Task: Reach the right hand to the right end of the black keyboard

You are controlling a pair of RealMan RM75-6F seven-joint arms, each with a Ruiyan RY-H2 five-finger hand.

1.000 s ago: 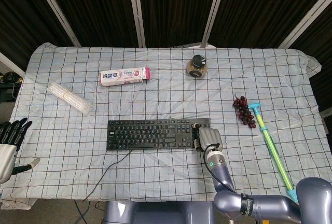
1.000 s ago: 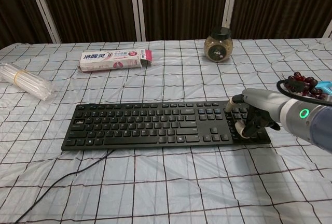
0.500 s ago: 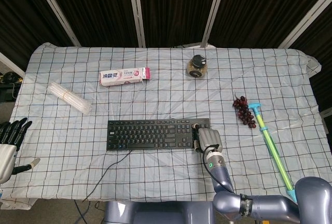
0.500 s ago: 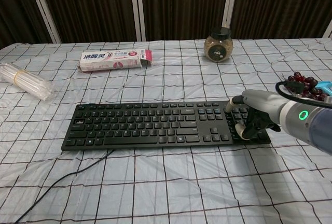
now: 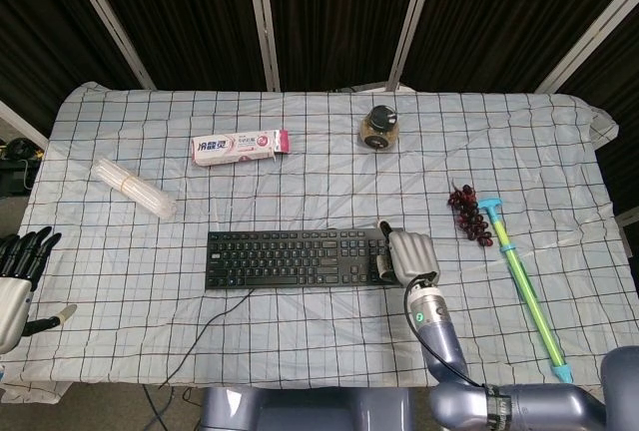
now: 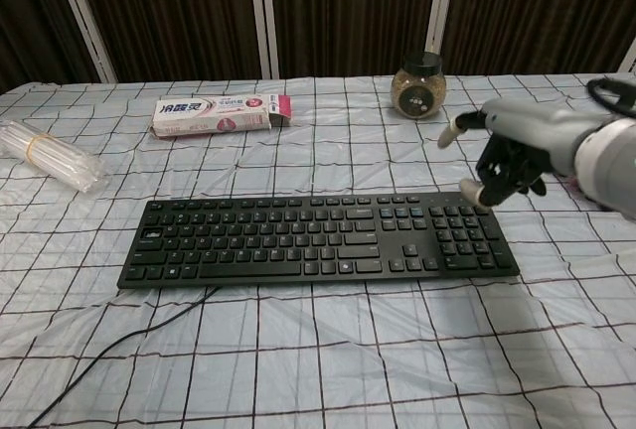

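So the whole setup sat on a table draped in a wrinkly white cloth with a dark grid, with black curtain panels and pale frame bars behind it at 12 o'clock. The cloth ran to every edge and hung a bit rumpled at the far right corner.

Biggest thing on it was the black keyboard, lying flat around the middle-front, its cable trailing off toward 7 o'clock. The right hand hovered over the keyboard's right end, lifted off the keys in the chest view, fingers curled in with nothing in them. The left hand hung off the table edge at 9 o'clock, fingers spread, holding nothing.

Next down: a long green-and-blue stick lay at 4 o'clock, near the right edge. A toothpaste box sat at 11 o'clock, a bundle of clear straws at 10. A small jar stood upright at 1 o'clock, and a bunch of dark grapes lay at 3, touching the stick's top end.

Open cloth showed along the front edge and between the keyboard and grapes.
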